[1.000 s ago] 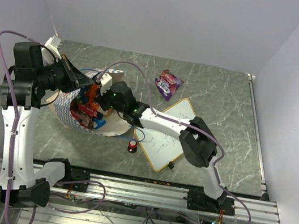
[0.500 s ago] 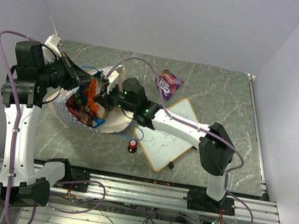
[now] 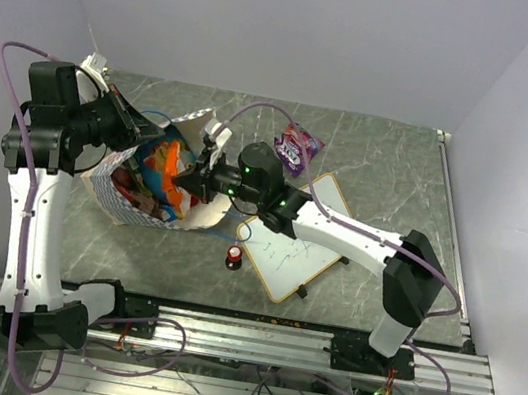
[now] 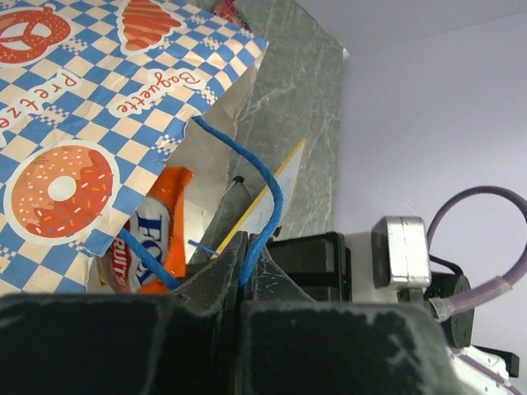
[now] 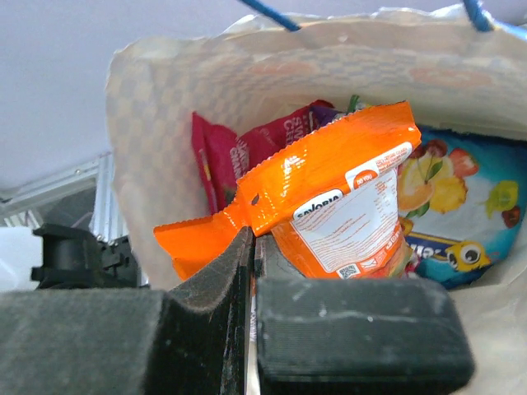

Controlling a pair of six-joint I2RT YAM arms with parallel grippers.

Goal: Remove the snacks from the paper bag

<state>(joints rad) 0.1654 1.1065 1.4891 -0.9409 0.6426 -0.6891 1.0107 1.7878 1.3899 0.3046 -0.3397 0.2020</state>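
The paper bag (image 3: 131, 204) lies on its side at the left, mouth toward the right. My left gripper (image 3: 137, 128) is shut on its blue cord handle (image 4: 265, 183) and holds the upper edge up. My right gripper (image 3: 193, 178) is at the bag's mouth, shut on the corner of an orange snack packet (image 5: 329, 197), which also shows in the top view (image 3: 164, 167). Behind it inside the bag (image 5: 165, 107) are a red-pink packet (image 5: 216, 152) and a blue packet with fruit pictures (image 5: 461, 218). A purple-pink packet (image 3: 298, 147) lies on the table beyond the bag.
A wood-framed whiteboard (image 3: 294, 240) lies right of the bag, under my right arm. A small red-topped black knob (image 3: 234, 254) stands by its near-left edge. The bag's checkered outside (image 4: 82, 123) fills the upper left of the left wrist view. Walls close the table at the back and sides.
My right gripper has moved up at the bag's mouth, pulling the orange packet with it. My left gripper has kept hold of the handle.
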